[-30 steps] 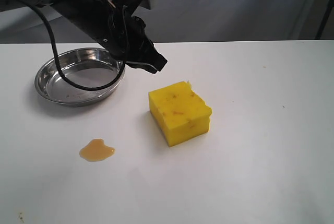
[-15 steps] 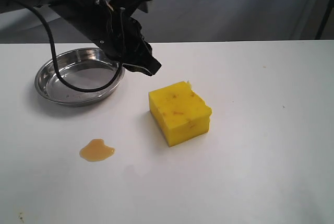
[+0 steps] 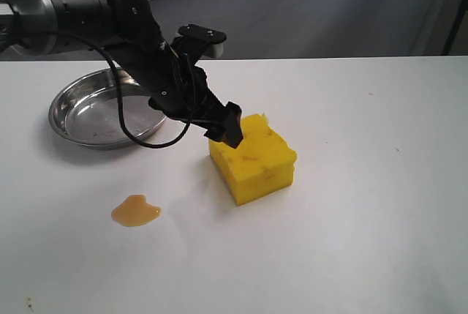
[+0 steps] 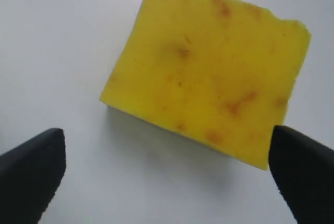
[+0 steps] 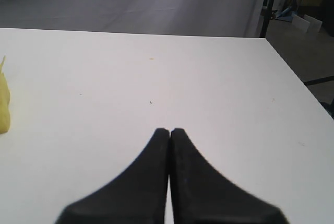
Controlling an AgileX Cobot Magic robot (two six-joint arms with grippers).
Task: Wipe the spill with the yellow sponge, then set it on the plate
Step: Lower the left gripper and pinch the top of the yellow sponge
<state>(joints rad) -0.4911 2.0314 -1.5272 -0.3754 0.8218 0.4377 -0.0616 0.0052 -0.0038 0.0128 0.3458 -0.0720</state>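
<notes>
Status, exterior view, left to right.

Plate (image 3: pixel 60 119): round steel dish with a raised rim, flat on the white table (image 3: pixel 365 219) at far left. My left arm (image 3: pixel 80 14) comes in above it. A black cable (image 3: pixel 150 145) loops down across the plate's near-right rim in that view.

Spill (image 3: pixel 135 211): small glossy amber blob on the table. It is nearer the camera than the plate, apart from it, and well left of the sponge.

Left gripper (image 3: pixel 225 128): angled down and to the right, tip over the upper-left corner of the yellow sponge (image 3: pixel 256 159). In the left wrist view my fingers (image 4: pixel 31 177) are spread wide with a big gap between them. The sponge's top face (image 4: pixel 209 72) sits between and ahead of them, and I'm not pinching anything. One fingertip overlaps a corner of the sponge in that view. Whether that is contact or a small gap, I can't tell from either view.

Sponge: thick yellow block, flat on the table near the middle, right of the plate and the spill and touching neither. Brown specks on the top face and the near side, and a notch in the far edge.

Right gripper (image 5: pixel 169 132): not in the exterior view. The right wrist view shows its two fingers pressed together, no gap, nothing held, above the white table. A sliver of the sponge (image 5: pixel 3 104) shows at that picture's edge, well apart from the tips.
</notes>
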